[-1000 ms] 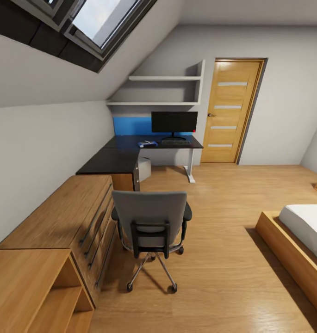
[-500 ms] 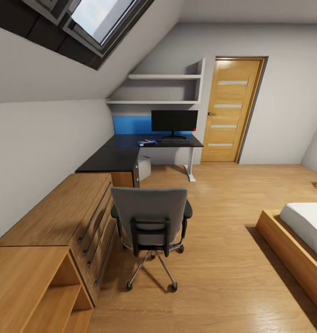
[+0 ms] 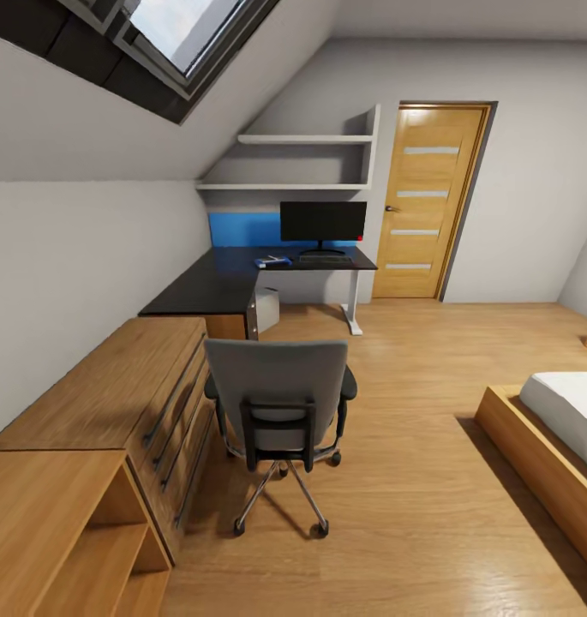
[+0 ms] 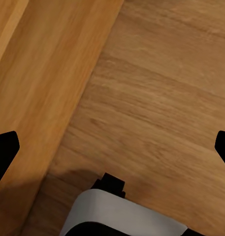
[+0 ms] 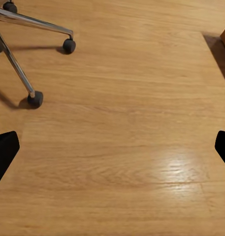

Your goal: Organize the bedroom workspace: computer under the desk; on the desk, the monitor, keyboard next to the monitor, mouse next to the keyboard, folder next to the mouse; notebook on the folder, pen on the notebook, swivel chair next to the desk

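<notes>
Swivel chair (image 3: 280, 403): on the wooden floor (image 3: 413, 480), back toward the camera, beside the drawer unit (image 3: 130, 403), well apart from the bench.
Bench (image 3: 216, 287): dark, L-shaped, in the far corner.
Monitor (image 3: 323, 223): upright on the bench.
Keyboard (image 3: 325, 260): just in front of the monitor.
Blue item (image 3: 272, 262): on the bench, beside the keyboard; too small to identify.
Computer (image 3: 266, 308): pale box under the bench.
Left tool (image 4: 112, 147): spread wide, over the floor.
Right tool (image 5: 112, 147): spread wide, over the floor near the chair's castors (image 5: 35, 99).

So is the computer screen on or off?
It looks off: the screen on the desk is plain black, showing no picture.
</notes>
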Motion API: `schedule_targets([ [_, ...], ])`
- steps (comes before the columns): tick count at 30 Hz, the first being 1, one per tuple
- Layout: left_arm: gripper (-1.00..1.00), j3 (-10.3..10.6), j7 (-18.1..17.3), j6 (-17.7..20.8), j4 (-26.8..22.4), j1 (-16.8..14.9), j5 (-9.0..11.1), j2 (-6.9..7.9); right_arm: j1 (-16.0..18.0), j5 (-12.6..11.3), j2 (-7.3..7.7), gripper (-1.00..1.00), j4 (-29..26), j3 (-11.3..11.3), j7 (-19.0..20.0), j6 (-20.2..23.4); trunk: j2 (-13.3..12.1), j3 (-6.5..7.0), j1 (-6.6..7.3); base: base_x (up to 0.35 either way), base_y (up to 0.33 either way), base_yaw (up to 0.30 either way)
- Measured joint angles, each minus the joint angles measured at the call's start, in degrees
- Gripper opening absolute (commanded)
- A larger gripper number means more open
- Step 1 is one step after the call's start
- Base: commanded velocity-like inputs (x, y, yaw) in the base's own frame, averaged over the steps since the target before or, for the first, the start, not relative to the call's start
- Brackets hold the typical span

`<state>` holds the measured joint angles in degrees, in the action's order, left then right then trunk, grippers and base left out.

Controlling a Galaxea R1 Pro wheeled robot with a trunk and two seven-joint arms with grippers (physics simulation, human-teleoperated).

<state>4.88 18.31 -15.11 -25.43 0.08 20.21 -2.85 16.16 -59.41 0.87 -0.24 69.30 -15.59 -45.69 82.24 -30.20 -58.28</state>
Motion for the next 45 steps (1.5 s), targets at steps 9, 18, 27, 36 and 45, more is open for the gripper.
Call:
schedule_targets([
  [9,1.0,0.0,0.0,0.0,0.0,0.0,0.0,0.0,0.0,0.0,0.0,1.0,0.0,0.0,0.0,0.0,3.6,-1.62,-1.98,0.0,0.0,0.0],
  [18,1.0,0.0,0.0,-0.1,0.0,0.0,0.1,-0.01,0.0,0.0,0.01,1.0,0.0,-0.1,0.0,0.0,7.2,-3.23,-3.95,0.0,0.0,0.0],
  [27,1.0,0.0,0.0,-0.1,0.0,0.0,0.1,-0.01,0.0,0.0,0.0,1.0,0.0,-0.1,0.0,0.0,10.8,-4.85,-5.93,0.0,0.0,0.0],
  [36,1.0,0.0,0.0,-0.1,0.0,0.0,0.1,-0.01,0.0,0.0,0.0,1.0,0.0,0.0,0.0,-0.1,14.4,-6.47,-7.91,0.0,0.0,0.0],
  [45,1.0,0.0,0.0,-0.1,-0.1,0.0,0.1,-0.01,0.0,0.0,0.0,1.0,0.0,0.0,0.0,-0.1,18.1,-8.08,-9.89,0.0,0.0,0.099],
])
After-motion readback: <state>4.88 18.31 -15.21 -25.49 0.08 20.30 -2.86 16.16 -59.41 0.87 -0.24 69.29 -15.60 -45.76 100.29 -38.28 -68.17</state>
